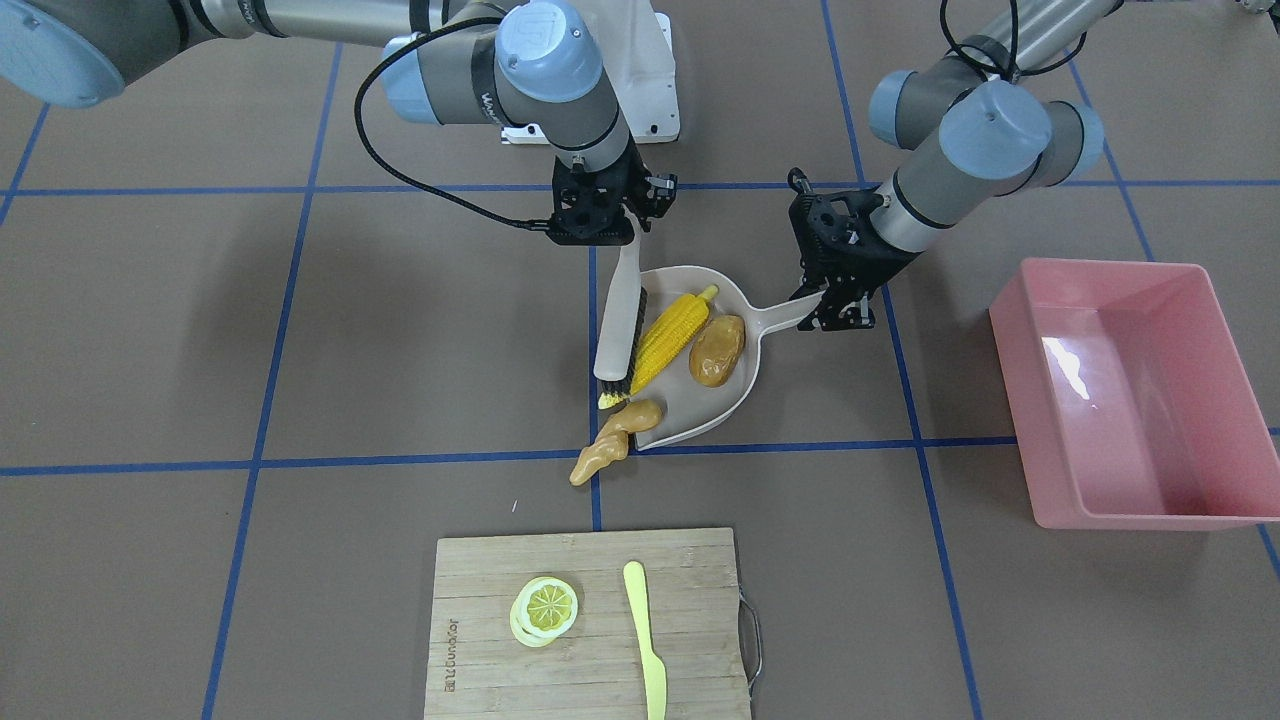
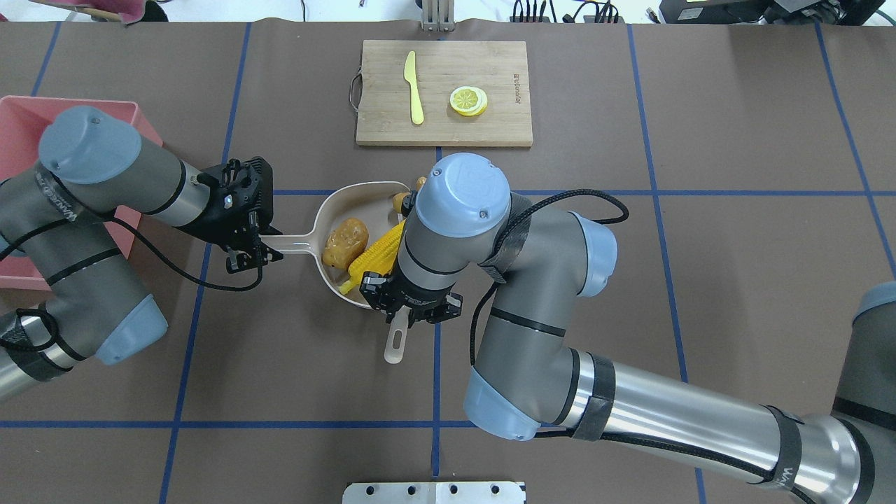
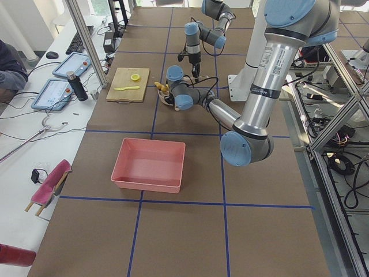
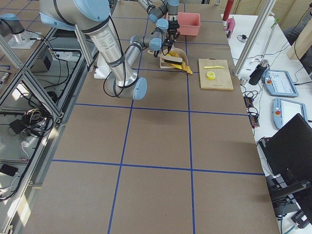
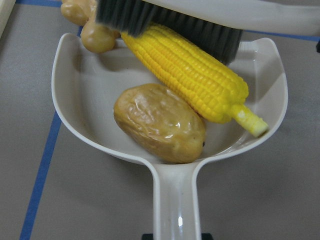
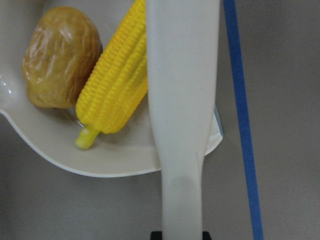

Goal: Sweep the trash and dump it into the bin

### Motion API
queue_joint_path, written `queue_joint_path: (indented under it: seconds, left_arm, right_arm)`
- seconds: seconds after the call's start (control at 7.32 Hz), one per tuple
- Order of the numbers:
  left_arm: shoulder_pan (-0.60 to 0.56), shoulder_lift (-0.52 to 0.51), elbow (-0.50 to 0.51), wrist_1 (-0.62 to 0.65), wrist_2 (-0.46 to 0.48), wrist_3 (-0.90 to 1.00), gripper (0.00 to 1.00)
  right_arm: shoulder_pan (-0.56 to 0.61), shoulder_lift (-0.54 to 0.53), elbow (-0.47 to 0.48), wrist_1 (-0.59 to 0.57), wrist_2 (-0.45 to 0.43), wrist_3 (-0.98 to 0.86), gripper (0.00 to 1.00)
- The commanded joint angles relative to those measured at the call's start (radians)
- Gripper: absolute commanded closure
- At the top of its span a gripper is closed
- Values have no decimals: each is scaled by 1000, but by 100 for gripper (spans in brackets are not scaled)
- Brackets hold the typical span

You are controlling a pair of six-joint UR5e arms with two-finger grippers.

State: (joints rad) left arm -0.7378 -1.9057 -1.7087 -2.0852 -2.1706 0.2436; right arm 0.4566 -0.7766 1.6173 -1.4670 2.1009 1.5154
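Observation:
The beige dustpan (image 1: pixel 700 415) lies flat mid-table. The yellow corn cob (image 1: pixel 672 338) and the brown potato (image 1: pixel 716 350) lie inside it. The tan ginger root (image 1: pixel 612 440) lies at the pan's open mouth, one end on the lip and the rest on the table. My left gripper (image 1: pixel 835 300) is shut on the dustpan's handle (image 5: pixel 175 200). My right gripper (image 1: pixel 610 235) is shut on a white brush (image 1: pixel 618 320), whose dark bristles (image 5: pixel 165 22) rest against the corn. The pink bin (image 1: pixel 1050 400) stands empty on my left, apart from the pan.
A wooden cutting board (image 1: pixel 480 600) sits at the far edge with a lemon slice (image 1: pixel 547 607) and a yellow-green plastic knife (image 1: pixel 640 640) on it. The robot's white base plate (image 1: pixel 650 90) is behind the arms. Blue tape lines cross the brown table.

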Motion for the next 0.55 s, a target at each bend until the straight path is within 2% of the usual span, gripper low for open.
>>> queue_joint_path:
  seconds: [0.0, 0.27, 0.41]
  left_arm:
    - [0, 1, 4, 1, 0, -1, 100]
    - [0, 1, 4, 1, 0, -17, 100]
    - [0, 1, 6, 2, 0, -17, 100]
  right_arm:
    - [16, -19, 21, -105, 18, -56, 100]
    - [52, -27, 48, -252, 11, -249, 100]
    - [83, -26, 96, -395, -5, -397, 100]
